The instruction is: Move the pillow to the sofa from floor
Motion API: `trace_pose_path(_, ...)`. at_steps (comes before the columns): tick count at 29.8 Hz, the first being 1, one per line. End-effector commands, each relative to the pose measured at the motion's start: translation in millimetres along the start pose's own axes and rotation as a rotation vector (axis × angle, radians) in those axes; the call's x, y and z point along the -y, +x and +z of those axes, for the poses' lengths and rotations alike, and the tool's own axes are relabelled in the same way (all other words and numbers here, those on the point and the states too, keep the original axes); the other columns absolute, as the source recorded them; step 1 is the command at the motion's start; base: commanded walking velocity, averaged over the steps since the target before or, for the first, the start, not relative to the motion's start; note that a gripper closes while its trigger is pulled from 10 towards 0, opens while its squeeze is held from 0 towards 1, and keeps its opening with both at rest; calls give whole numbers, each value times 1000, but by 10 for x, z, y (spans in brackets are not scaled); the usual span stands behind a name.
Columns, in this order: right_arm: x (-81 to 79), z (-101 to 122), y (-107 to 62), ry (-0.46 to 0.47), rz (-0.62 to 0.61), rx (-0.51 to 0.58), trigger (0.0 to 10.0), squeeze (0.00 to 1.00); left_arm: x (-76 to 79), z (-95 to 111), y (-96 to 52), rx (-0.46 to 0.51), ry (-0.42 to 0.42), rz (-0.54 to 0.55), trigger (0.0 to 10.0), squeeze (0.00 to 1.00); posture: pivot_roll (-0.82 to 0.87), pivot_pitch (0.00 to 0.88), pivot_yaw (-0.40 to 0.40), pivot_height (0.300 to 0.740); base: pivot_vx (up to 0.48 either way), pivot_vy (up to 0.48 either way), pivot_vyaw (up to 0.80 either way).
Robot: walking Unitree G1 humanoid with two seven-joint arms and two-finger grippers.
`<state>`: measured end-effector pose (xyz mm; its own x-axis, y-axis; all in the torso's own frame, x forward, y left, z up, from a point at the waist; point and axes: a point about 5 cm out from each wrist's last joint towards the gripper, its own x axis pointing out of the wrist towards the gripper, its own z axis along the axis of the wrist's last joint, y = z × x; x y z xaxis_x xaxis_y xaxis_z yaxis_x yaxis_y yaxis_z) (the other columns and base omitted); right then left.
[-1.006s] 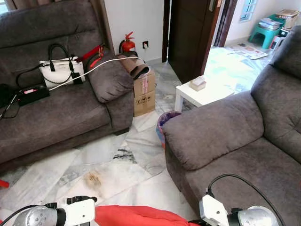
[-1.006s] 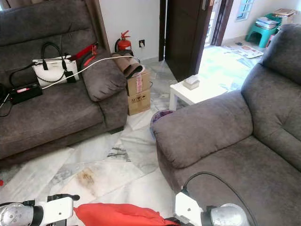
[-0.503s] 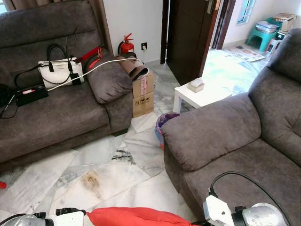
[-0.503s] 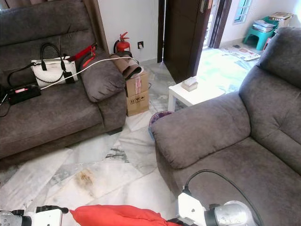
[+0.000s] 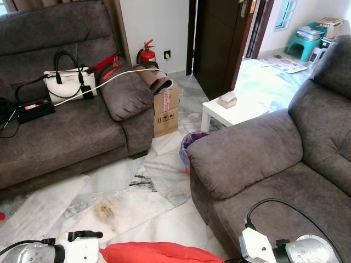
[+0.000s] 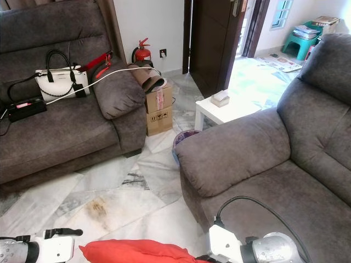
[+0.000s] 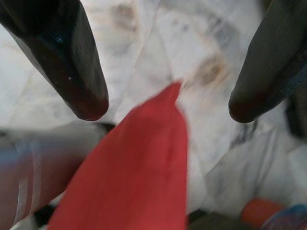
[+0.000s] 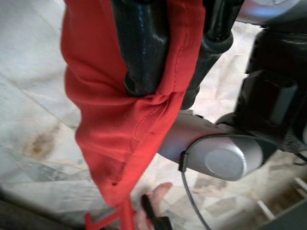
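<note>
The red pillow (image 5: pixel 159 253) hangs low between my two arms at the bottom edge of the eye views, above the marble floor (image 5: pixel 126 203). My right gripper (image 8: pixel 168 93) is shut on a fold of its red fabric. My left gripper (image 7: pixel 168 108) is open, its two black fingers (image 7: pixel 76 72) standing wide apart on either side of a pillow corner (image 7: pixel 144 167) without touching it. A grey sofa (image 5: pixel 274 164) is close on the right, its armrest just ahead of my right arm. A second grey sofa (image 5: pixel 66 126) stands to the left.
The left sofa carries a white handbag (image 5: pixel 68 85), a black device (image 5: pixel 35 108) and a white cable. Between the sofas are a cardboard box (image 5: pixel 166 112), a fire extinguisher (image 5: pixel 147 53), a small bin (image 5: pixel 189 145) and a low white table (image 5: pixel 233 109). Open marble floor lies straight ahead.
The view has drifted slightly. My left arm dipped lower, then came back up at the bottom left. The pillow stays held low between the arms.
</note>
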<state>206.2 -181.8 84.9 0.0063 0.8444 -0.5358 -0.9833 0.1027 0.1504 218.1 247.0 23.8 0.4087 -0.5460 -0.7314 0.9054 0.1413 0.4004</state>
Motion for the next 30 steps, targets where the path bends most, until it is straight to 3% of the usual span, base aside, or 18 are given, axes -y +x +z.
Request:
trace_pose_path(1,33,197,-12,-103,-12,49,10000,0,77,70,43,31,4,-68,10000,0,-19,90,24,740,0,0,0)
trace_pose_path(11,-25,202,-2,-92,29,54,10000,0,116,320,24,151,37,-168,10000,0,-17,91,17,740,0,0,0)
trace_pose_path(17,-21,196,-50,-89,27,45,10000,0,48,165,-63,79,58,-171,10000,0,-23,92,14,740,0,0,0)
trace_pose_path(19,-25,205,-55,-90,28,48,10000,0,-18,162,-42,93,43,-131,10000,0,-23,94,10,740,0,0,0)
trace_pose_path(30,-51,215,-102,-84,40,55,10000,0,-72,188,64,119,30,-95,10000,0,-40,98,-7,740,0,0,0)
